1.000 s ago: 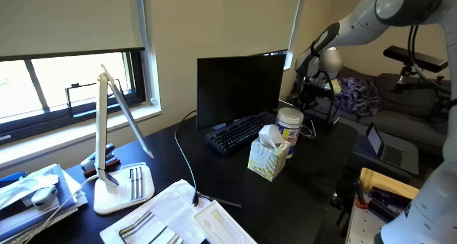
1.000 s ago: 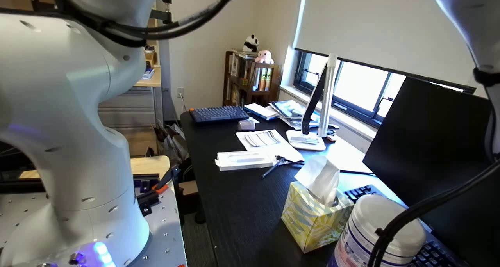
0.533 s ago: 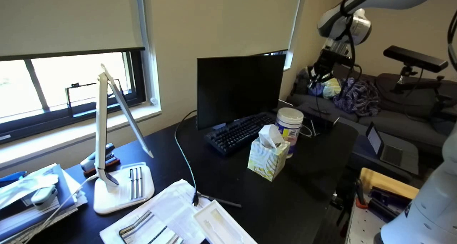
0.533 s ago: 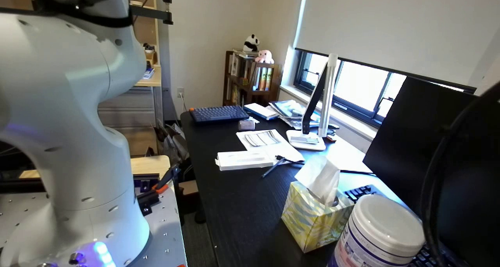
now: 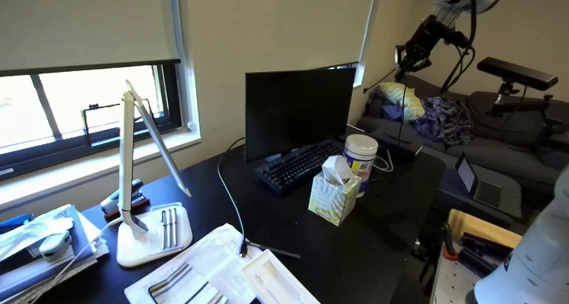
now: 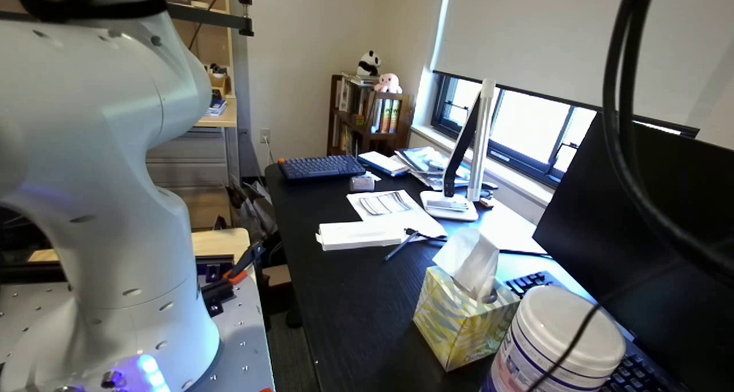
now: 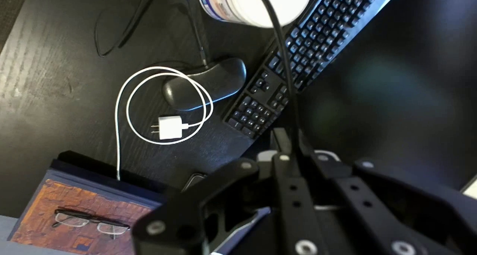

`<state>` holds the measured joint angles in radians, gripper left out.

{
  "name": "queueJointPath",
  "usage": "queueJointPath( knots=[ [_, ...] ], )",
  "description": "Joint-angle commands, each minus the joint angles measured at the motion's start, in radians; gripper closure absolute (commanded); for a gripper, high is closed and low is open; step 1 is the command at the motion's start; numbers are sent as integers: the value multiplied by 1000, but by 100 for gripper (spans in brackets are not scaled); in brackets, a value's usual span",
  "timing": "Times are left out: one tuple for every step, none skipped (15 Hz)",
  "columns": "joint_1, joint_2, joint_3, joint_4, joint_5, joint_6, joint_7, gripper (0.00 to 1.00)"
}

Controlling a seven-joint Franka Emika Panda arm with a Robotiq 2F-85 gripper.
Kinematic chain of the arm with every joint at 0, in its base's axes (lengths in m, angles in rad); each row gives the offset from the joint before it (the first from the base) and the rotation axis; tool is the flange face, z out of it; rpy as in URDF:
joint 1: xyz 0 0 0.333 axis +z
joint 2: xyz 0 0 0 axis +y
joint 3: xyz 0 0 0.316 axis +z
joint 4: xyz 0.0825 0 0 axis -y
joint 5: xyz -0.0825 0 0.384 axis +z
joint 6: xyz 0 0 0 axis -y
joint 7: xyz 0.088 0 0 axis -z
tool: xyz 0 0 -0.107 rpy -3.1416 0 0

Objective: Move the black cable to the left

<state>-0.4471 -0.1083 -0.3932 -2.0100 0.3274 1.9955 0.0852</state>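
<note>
Since the gripper is clenched on the black cable — the pinched part well above the desk — grasping and raising look done; carrying it left (whose left, I can't tell) and letting go seem to remain.

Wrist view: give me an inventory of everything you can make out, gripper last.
black cable: 1, black, top edge down to centre
canister: 1, white and blue, top centre
keyboard: 1, black, centre to upper right
mouse: 1, black, left of the keyboard
mouse cord: 1, dark, up from the mouse
white cord: 1, white, looped partly across the mouse
plug: 1, white, inside the loop
book or box: 1, orange top, lower left
glasses: 1 pair, dark, on that top
desk: 1, black, left half
monitor: 1, black, right side
unclear object: 1, dark, low centre, partly hidden
thin loop: 1, dark, upper left, cord or shadow
gripper: 1, black, bottom, shut on the black cable
</note>
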Motion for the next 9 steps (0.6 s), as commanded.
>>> queueJointPath(
  knots=[
    [53,-180,23,-113,-41,-85,-46,99],
    [69,-222,34,-144,-44,-110,-53,99],
    [84,-258,43,-174,-41,-137,-61,99],
    [100,-294,55,-218,-36,-151,-67,99],
    [114,-324,67,-256,-37,-161,-78,99],
    [127,-351,81,-308,-40,-166,-85,99],
    [137,-374,93,-352,-40,-166,-89,99],
    [149,-402,103,-412,-38,-159,-104,99],
    [160,-425,115,-463,-43,-151,-123,99]
  ],
)
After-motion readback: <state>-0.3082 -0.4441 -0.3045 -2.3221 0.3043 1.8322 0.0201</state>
